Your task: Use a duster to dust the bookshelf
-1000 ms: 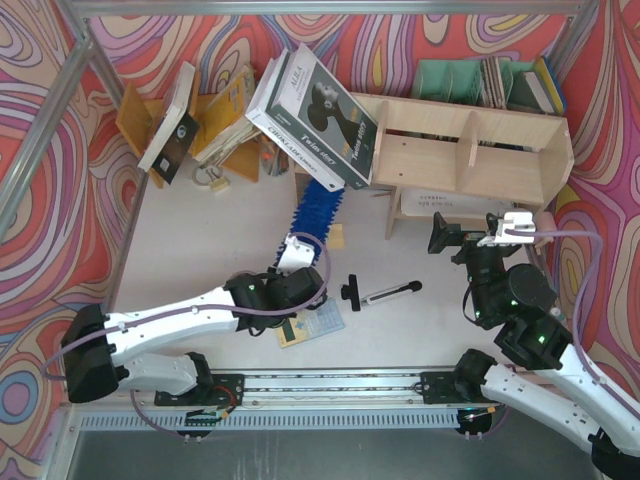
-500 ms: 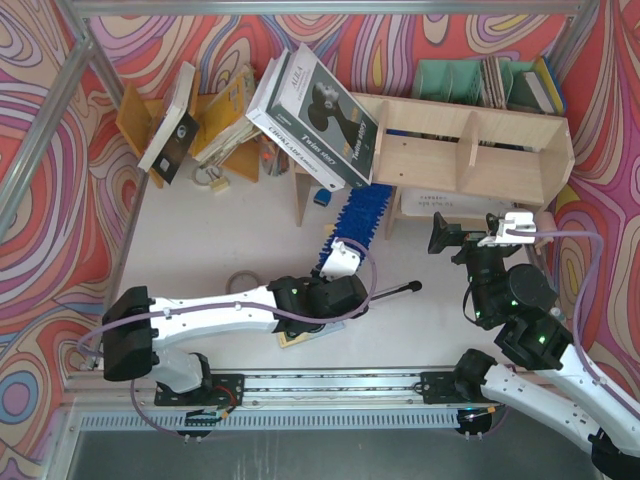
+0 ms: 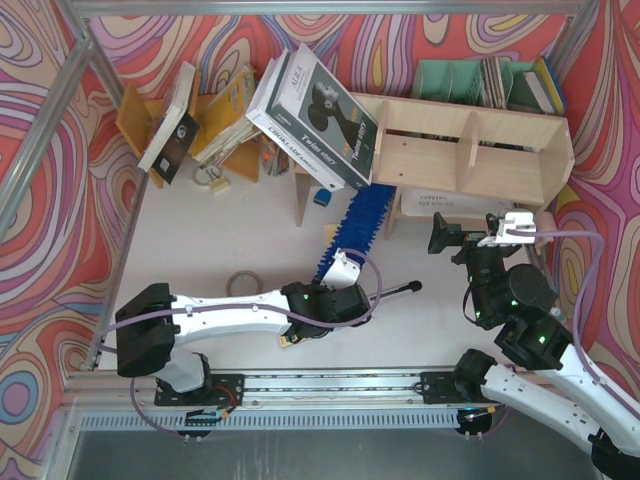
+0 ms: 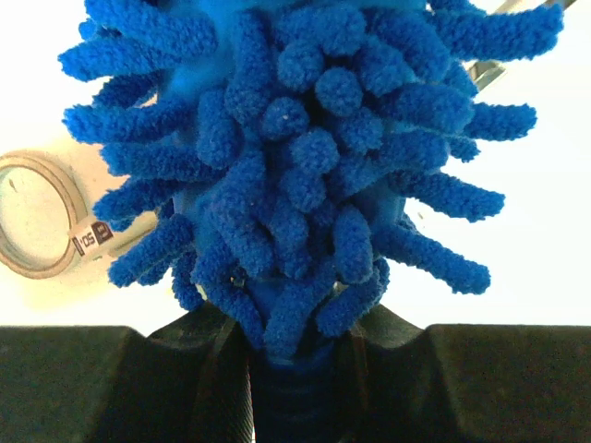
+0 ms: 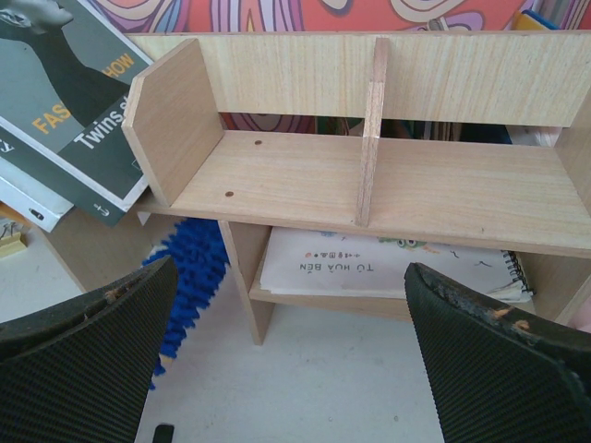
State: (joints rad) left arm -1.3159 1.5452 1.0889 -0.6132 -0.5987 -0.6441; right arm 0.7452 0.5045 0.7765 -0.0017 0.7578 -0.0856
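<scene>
The long blue fluffy duster (image 3: 358, 228) slants up and to the right from my left gripper (image 3: 336, 264), its far end under the left end of the pale plywood bookshelf (image 3: 470, 150). In the left wrist view the duster (image 4: 295, 157) fills the frame, and the left gripper (image 4: 295, 388) is shut on its blue handle. My right gripper (image 3: 472, 238) hangs open in front of the shelf with nothing in it. In the right wrist view its fingers (image 5: 83, 351) frame the bookshelf (image 5: 369, 175), and the duster (image 5: 189, 277) lies at the lower left beside an upright.
A large grey book (image 3: 315, 115) leans on the shelf's left end. Left of it is an orange-brown rack of books (image 3: 200, 120), and green file holders (image 3: 450, 78) stand behind the shelf. On the table lie a black-and-silver rod (image 3: 390, 292) and a tape roll (image 3: 240, 283). A white notebook (image 5: 369, 268) fills the lower tier.
My left arm has swung right with the duster, whose tip went from under the leaning book to the bookshelf's lower left compartment. The right arm has not moved.
</scene>
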